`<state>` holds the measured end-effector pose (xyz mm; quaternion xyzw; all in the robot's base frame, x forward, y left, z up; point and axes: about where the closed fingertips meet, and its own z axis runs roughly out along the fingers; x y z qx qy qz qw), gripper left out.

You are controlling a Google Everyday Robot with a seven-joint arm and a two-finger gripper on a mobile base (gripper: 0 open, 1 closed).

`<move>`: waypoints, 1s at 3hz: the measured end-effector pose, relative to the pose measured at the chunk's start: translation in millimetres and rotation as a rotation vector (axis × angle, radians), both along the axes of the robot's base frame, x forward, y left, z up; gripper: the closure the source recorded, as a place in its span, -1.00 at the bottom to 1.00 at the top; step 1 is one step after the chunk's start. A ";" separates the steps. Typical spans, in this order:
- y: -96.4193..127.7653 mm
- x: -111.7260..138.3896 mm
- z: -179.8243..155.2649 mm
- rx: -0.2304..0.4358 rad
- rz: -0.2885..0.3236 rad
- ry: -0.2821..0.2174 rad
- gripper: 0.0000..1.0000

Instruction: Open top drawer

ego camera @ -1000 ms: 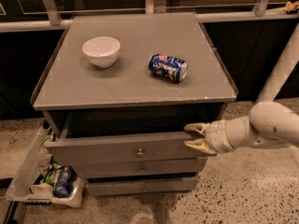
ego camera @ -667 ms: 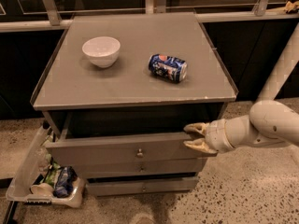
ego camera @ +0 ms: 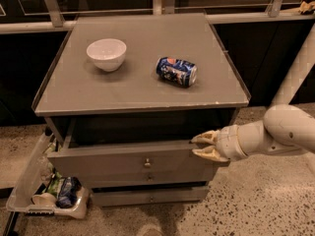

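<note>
Three grey drawer fronts face the camera on the bench (ego camera: 147, 95). The top drawer (ego camera: 103, 162) is the tallest and widest. It stands pulled out from the bench body, showing a dark opening behind its front panel. A small round metal knob (ego camera: 146, 162) sits at the centre of that panel. The two slimmer drawer fronts (ego camera: 123, 197) lie below it, each with a similar knob, and are set further back.

The end effector (ego camera: 195, 146) is at the upper right corner of the top drawer front. It extends from a white arm (ego camera: 290, 132) that enters from the right. Its two pale fingers (ego camera: 205, 137) are opening, slightly apart, at the panel's top edge: it is not gripping the drawer front.

On the bench top:
- A white bowl (ego camera: 106, 53) stands upright at rear left.
- A blue can (ego camera: 177, 72) with red and white markings lies on its side right of centre, well apart from the bowl. Its label lettering cannot be read.

A white plastic bin (ego camera: 24, 186) leans on the speckled floor (ego camera: 256, 205) beside the bench's left side. It holds packaged goods. No writing on them is legible.
</note>
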<state>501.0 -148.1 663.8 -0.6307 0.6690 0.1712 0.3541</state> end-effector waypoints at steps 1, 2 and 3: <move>0.0 0.0 0.0 0.000 0.000 0.000 0.18; 0.1 0.0 0.0 0.000 0.000 0.000 -0.28; 0.1 0.0 0.0 0.000 0.000 0.000 -0.75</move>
